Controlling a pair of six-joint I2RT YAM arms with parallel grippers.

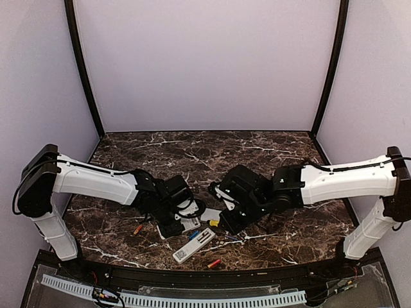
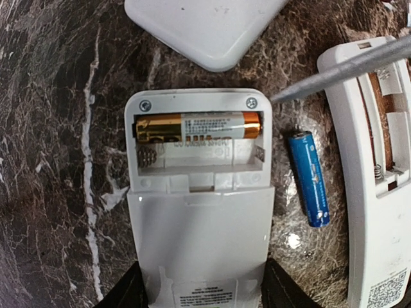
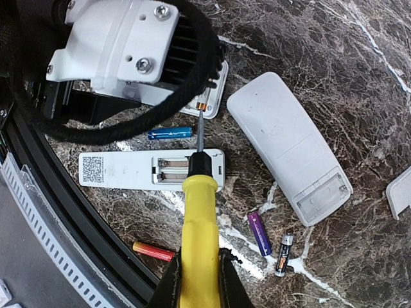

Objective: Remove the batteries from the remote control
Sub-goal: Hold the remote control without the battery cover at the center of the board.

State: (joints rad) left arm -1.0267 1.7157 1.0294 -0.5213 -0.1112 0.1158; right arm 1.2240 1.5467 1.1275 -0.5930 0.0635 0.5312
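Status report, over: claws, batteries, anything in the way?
Left claw clamped on remote, cover off. Right claw grips screwdriver, tip by the gold battery in its slot. Blue battery loose alongside. Nothing blocking.

The left gripper point(image 2: 202, 294) clasps a white remote point(image 2: 199, 237), 1 finger point(image 2: 125, 295) at each side. Its open bay holds 1 orange-gold battery point(image 2: 199, 125) in the upper slot; the lower slot shows a spring. A screwdriver point(image 2: 340, 69) tip sits at the remote's top right corner. A blue battery point(image 2: 309, 178) lies on the marble table point(image 2: 51, 160) between this remote and a 2nd remote point(image 2: 376, 256), also open. A white casing point(image 2: 205, 25) lies above.
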